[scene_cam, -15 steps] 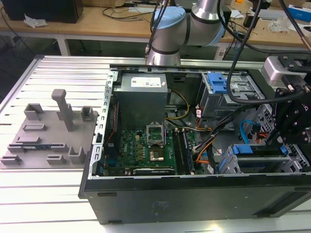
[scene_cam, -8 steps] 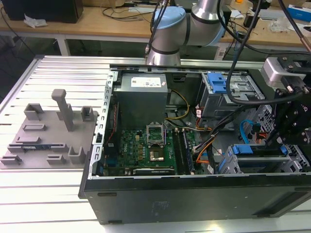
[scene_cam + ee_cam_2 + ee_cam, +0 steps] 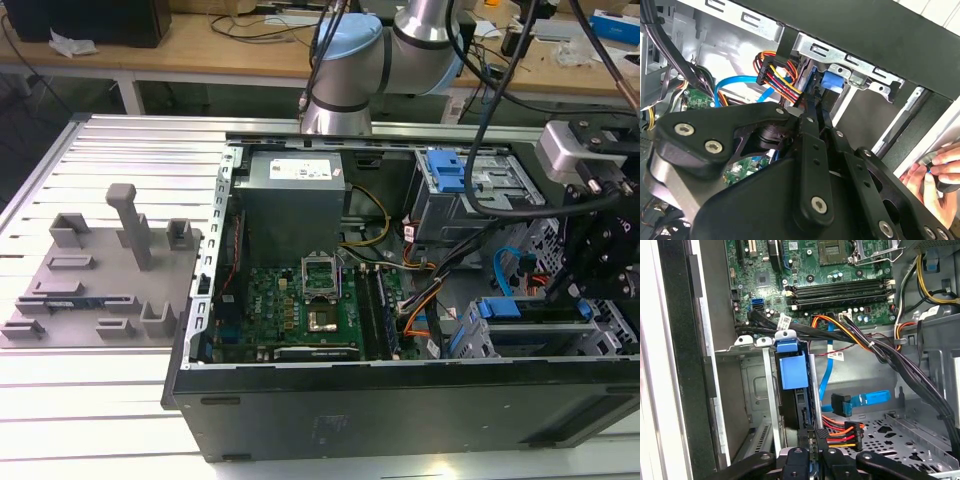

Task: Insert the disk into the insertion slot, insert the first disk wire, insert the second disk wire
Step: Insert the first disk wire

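Broadly, a slatted metal table (image 3: 100, 400) carries an open computer case (image 3: 380, 410), with the Universal Robots arm (image 3: 350, 60) reaching over it from behind. Inside the case, near its front, sits the insertion slot (image 3: 755, 385), a grey sheet-metal drive cage. The disk (image 3: 792, 372) stands on edge in it, its blue carrier end facing the motherboard. The gripper (image 3: 810, 436) hangs at the disk's other end, its jaws drawn narrow. Whether they pinch the carrier or merely rest beside it I cannot tell. Both wires lie loose just beside the jaws: the power plug (image 3: 840, 432) with its red, orange and yellow leads, and the blue data cable (image 3: 860, 400). A sideways move could snag those leads or trap them against the cage wall. A person's hand (image 3: 940, 175) sits near the case edge, close enough to be struck if the arm swings outward.
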`<state>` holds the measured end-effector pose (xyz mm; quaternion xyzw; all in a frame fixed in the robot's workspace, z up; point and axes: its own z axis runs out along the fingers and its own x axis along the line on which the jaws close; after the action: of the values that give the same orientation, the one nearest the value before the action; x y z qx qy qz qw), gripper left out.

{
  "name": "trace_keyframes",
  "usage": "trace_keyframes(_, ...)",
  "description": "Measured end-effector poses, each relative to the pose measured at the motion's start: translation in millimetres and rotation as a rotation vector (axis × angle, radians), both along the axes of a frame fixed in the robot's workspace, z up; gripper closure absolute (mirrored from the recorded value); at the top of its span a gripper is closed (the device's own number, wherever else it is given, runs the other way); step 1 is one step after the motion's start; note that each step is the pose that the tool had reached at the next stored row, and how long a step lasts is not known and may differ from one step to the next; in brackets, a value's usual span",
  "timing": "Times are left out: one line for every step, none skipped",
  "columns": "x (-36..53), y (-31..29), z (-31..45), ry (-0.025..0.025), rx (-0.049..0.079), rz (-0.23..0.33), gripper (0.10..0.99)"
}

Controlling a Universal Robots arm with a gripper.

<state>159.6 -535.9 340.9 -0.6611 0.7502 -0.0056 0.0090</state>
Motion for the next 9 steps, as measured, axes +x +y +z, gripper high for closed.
trace_keyframes(0.0,0.0,-0.9,0.0001,0.001,0.000,0.918)
trace_keyframes(0.0,0.0,-1.0,0.0000,0.000,0.000,0.918)
trace_keyframes(0.0,0.0,-1.3,0.0000,0.000,0.000,0.918)
trace_keyframes(0.0,-0.1,-1.7,0.0000,0.000,0.000,0.918)
trace_keyframes(0.0,-0.1,-1.9,0.0000,0.000,0.000,0.918)
trace_keyframes(-0.1,-0.1,-1.9,0.0000,0.000,0.000,0.918)
trace_keyframes(-0.2,-0.1,-2.1,0.0001,0.000,0.000,0.910)
trace_keyframes(-0.3,-0.1,-1.7,0.0001,0.000,0.000,0.910)
trace_keyframes(-0.3,-0.1,1.2,0.0000,0.000,0.000,0.851)
